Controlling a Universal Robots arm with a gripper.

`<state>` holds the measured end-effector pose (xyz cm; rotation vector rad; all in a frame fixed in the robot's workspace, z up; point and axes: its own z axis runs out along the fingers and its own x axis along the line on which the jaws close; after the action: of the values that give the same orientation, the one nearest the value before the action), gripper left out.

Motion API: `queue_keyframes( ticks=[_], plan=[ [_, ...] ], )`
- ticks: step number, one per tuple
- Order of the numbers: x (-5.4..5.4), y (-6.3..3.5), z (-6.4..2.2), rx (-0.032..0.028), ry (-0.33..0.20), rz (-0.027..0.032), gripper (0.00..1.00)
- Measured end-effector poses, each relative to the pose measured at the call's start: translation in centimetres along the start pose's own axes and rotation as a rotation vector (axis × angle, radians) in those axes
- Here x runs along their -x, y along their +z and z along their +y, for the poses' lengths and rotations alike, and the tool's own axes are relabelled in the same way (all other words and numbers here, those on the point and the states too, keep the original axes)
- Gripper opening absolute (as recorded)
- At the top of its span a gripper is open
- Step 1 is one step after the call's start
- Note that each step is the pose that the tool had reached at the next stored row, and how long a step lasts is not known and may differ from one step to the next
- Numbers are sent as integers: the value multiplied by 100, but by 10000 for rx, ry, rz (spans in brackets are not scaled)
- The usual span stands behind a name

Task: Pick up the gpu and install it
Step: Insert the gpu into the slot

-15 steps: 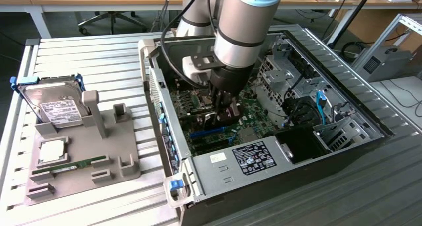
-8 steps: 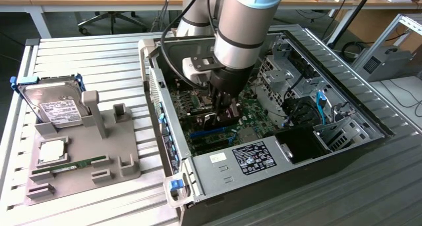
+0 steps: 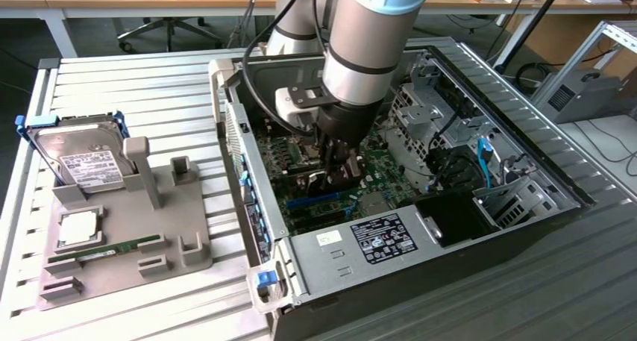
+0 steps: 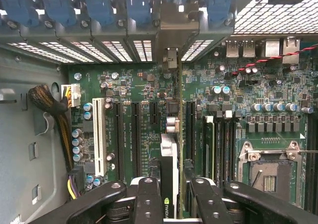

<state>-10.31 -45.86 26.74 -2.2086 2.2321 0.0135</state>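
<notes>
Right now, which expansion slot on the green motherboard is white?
The long white plastic slot nearest the dark braided cable bundle; the other slots are black.

Even, bright room light falls from above in the exterior view: the slatted table [image 3: 119, 80] is pale, with only soft shadows beside the grey holder [image 3: 139, 229]. The arm's silver sleeve [image 3: 374, 35] carries a mild sheen. Inside the computer case [image 3: 329, 270] it is dimmer, darkest at four o'clock from the gripper [image 3: 339, 178]. In the wrist view the vented slot covers [image 4: 114, 50] glow white, the motherboard [image 4: 124, 95] is evenly lit, the gpu [image 4: 169, 152] glints, and the fingers [image 4: 149, 199] lie in shade
</notes>
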Motion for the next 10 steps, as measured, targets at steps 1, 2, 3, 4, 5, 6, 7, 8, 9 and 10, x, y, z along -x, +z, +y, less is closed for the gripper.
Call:
queue_keyframes(
  ticks=[1,2,3,4,5,6,7,8,9,10],
  plan=[
    [0,2,0,0,0,0,28],
    [0,6,0,0,0,0,28],
    [0,9,0,0,0,-1,28],
    [0,12,0,1,0,1,28],
    [0,16,0,0,0,0,28],
    [0,20,0,1,0,0,28],
    [0,23,0,1,0,1,28],
    [0,27,0,1,0,1,28],
    [0,30,0,1,1,1,28],
    [0,30,0,1,0,1,28]
  ],
)
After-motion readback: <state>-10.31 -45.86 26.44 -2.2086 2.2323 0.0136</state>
